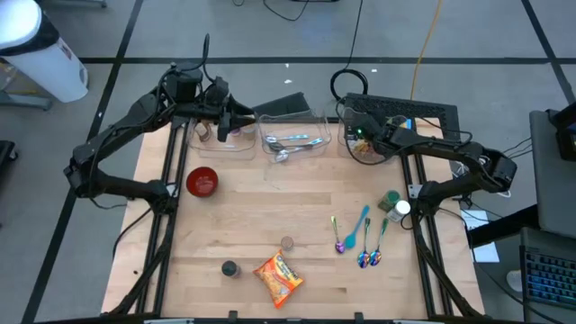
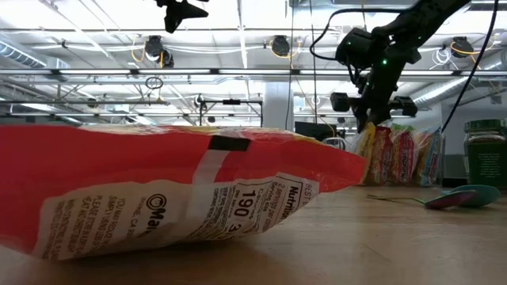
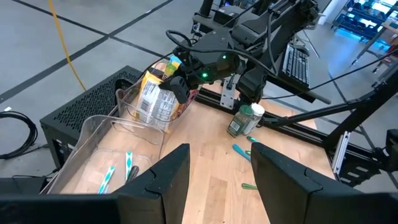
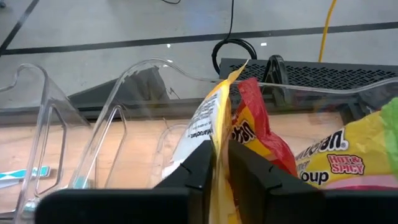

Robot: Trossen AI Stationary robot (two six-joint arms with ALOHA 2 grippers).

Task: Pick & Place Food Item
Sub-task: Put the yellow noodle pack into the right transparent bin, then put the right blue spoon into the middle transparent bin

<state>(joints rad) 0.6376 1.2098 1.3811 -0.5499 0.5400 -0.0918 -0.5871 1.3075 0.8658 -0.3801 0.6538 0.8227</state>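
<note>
Spoons (image 1: pixel 360 238), red bowl (image 1: pixel 202 181), jar (image 1: pixel 393 202) nearby

Right gripper (image 1: pixel 364 141) over the far bin (image 1: pixel 371 153) of packets; spoons (image 1: pixel 360 236) and jar (image 1: pixel 391 200) nearer, snack bag (image 1: pixel 277 278) nearest.

My two arms are dark, jointed tubes with black cables looping along them. My right claw (image 4: pixel 216 165) has flat matte-black fingers; my left claw (image 3: pixel 214 174) has broad, angular ones. A green light glows on my right wrist.
</note>
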